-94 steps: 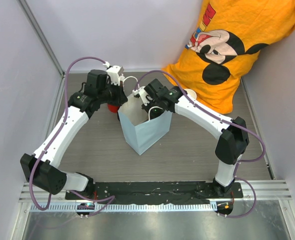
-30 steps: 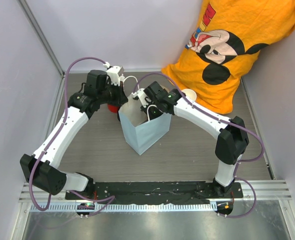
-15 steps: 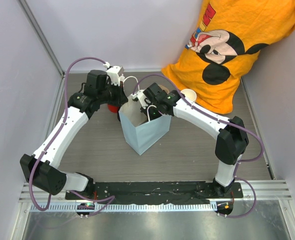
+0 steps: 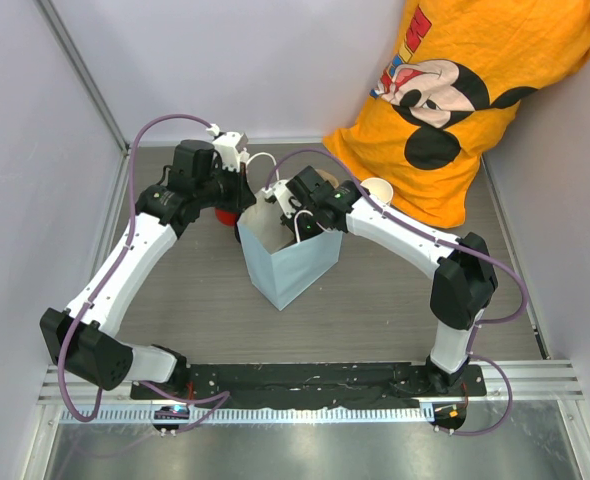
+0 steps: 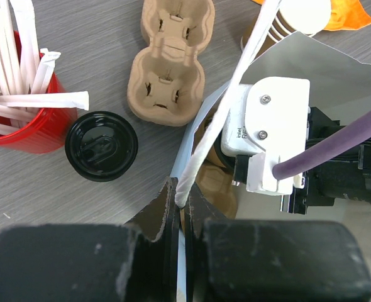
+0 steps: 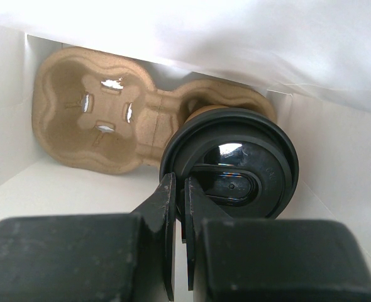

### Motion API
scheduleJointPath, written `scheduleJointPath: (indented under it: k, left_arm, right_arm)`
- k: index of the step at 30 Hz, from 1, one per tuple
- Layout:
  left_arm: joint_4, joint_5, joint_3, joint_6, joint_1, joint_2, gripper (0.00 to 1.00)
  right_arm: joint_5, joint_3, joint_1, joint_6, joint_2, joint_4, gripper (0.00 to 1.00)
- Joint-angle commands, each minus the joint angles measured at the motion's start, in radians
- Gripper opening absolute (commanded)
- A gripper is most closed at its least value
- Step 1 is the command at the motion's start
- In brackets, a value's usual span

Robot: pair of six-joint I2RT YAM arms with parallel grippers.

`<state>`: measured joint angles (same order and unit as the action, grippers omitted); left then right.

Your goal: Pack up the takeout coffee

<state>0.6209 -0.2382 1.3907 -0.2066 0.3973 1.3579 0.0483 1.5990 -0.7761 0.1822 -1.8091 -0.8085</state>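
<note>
A: Step in hand?
B: Placing. R end effector (image 6: 180, 214) is down inside the bag (image 4: 295, 265), fingers together, nipped on the lid rim of the coffee cup (image 6: 232, 167). Cup appears seated in one pocket of a carrier tray (image 6: 85, 123) on the bag floor. L end effector (image 5: 180, 211) is pinched shut on the bag rim at the handle, holding the mouth open.
A: Next move?
B: Judged: R to let go, then lift straight up w/o snagging the bag wall; L holds till R is out.
A: Surface, room?
B: Grey wood-look surface (image 4: 375, 310). Beyond the bag: loose black lid (image 5: 101, 145), second tray (image 5: 166, 63), red cup (image 5: 16, 119) of white sticks, stack of paper cups (image 5: 299, 19). Far right: orange Mickey Mouse cloth. Pale walls around.
</note>
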Motion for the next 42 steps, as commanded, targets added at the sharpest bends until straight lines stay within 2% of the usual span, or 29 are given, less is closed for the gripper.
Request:
scheduleJointPath:
  k: [1,31,36,42]
  left_arm:
    - [-0.006,-0.015,0.001,-0.001,0.000,-0.026,0.01]
    - [0.002,-0.016,0.005,0.007,0.000,-0.032,0.01]
    - [0.002,0.039,0.001,0.001,0.000,-0.028,0.01]
    - [0.002,0.034,-0.002,0.001,0.000,-0.025,0.01]
  right_arm:
    - [-0.025,-0.005,-0.002,0.013,0.022,0.026,0.01]
    - [-0.028,-0.048,-0.002,0.011,0.008,0.042,0.01]
    - [-0.027,-0.059,-0.002,0.010,0.010,0.049,0.01]
    - [-0.036,-0.065,-0.002,0.007,0.010,0.055,0.01]
